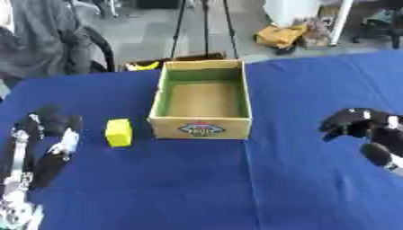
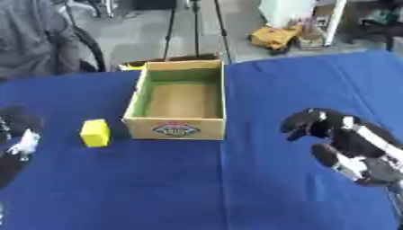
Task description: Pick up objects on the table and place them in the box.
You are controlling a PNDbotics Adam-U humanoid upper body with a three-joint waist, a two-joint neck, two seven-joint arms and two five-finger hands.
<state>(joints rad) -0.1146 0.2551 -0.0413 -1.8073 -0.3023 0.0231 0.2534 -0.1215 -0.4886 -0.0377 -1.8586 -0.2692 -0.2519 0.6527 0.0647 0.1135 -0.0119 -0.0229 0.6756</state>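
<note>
a small yellow block [image 1: 119, 132], seemingly foam or light plastic though the view is too soft to be sure, is seen standing on the blue cloth-covered table [image 1: 236, 188], just beside the front left corner of the open cardboard box [image 1: 202, 99] and nearer the table's left edge than its right. the block is judged to be light and fairly stiff, with flat faces that should not slip much; it would best be taken across two opposite side faces, thumb on one and fingers on the other, from above. the box interior appears bare, so nothing is judged to have been placed yet. the left hand [image 1: 49, 143] is held well above the table near the left edge, a little apart from the block, its fingers relaxed and pointing toward the far edge, nothing held. the right hand [image 2: 340, 143] is held above the table toward the right edge, well apart from the box, its fingers loosely curved and spread, also holding nothing. the left hand is judged the better placed for the block.
</note>
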